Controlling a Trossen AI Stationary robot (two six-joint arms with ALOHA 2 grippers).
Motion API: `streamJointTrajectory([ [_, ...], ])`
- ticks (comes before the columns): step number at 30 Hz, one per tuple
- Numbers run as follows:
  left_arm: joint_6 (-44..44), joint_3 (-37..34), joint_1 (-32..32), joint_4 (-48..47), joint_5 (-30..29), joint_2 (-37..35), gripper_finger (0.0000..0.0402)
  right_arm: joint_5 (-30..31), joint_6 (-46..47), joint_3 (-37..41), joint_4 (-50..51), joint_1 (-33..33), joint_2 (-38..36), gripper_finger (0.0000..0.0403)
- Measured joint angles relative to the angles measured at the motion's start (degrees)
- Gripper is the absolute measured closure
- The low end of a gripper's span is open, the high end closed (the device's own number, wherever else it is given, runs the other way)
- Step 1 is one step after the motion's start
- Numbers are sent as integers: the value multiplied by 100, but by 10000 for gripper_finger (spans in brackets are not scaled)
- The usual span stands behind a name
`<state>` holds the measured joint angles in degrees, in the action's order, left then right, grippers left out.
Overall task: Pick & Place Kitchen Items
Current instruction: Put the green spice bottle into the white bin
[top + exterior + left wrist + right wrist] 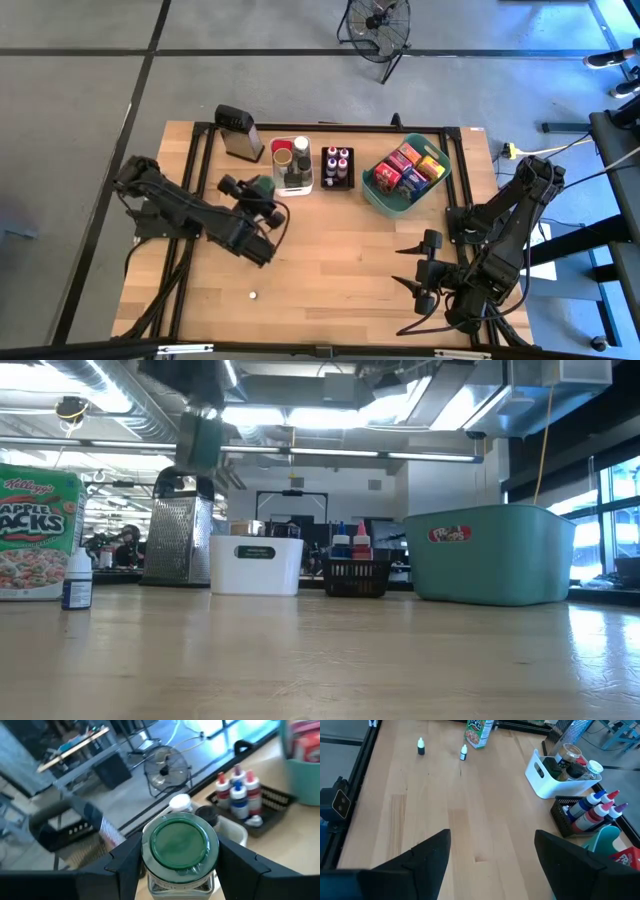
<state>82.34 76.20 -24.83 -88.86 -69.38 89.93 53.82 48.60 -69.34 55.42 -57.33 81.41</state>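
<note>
Start at the near edge of the table point(330, 300): your right gripper point(418, 268) waits there toward the near right corner, its fingers point(427, 855) spread wide with nothing between them, only bare wood ahead of it. Near the same edge, left of centre, a small dropper bottle point(253, 296) stands on its own; the right wrist view shows two such little bottles, this one point(421, 746) and another point(464, 752), just beside a cereal box point(478, 732), and the low view has that box point(38, 530) at the left with a bottle point(77, 580) in front of it. Farther in, left of the table's middle, your left gripper point(262, 198) is up off the wood and clamped on a green-lidded jar point(262, 188); the left wrist view shows the jar point(180, 851) upright between the two dark fingers point(125, 862), which press on its sides, and the low view shows it point(202, 442) held high above the bins. Just beyond it, along the far edge, the white bin point(292, 185) already holds several jars and capped bottles, with a metal box grater point(240, 135) on its left. Right of the bin, the black tray point(337, 185) carries a cluster of small capped bottles point(338, 160) standing upright. Toward the far right corner, the teal basket point(380, 197) holds coloured boxes point(412, 167), red, pink, orange and yellow, packed side by side.
</note>
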Motion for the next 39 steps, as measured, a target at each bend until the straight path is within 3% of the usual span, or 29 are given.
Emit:
streamJointTrajectory([
  [7,112,-1399,424,1069,33,-330,196,0,0,0,0,130,0,111],
  [12,-393,-1865,854,1797,321,-681,196,-112,0,2,-16,257,13,111],
  [18,-2566,-2044,1458,3478,821,-1032,196,-140,0,160,-58,415,20,111],
  [22,-3323,-2050,1939,4100,937,-1188,196,-181,0,233,-126,505,22,111],
  [29,-4099,-2050,2497,4991,1471,-1147,196,-293,-22,280,-191,528,24,112],
  [39,-4284,-2052,2729,5444,1892,-674,196,-371,-23,280,-195,525,24,112],
])
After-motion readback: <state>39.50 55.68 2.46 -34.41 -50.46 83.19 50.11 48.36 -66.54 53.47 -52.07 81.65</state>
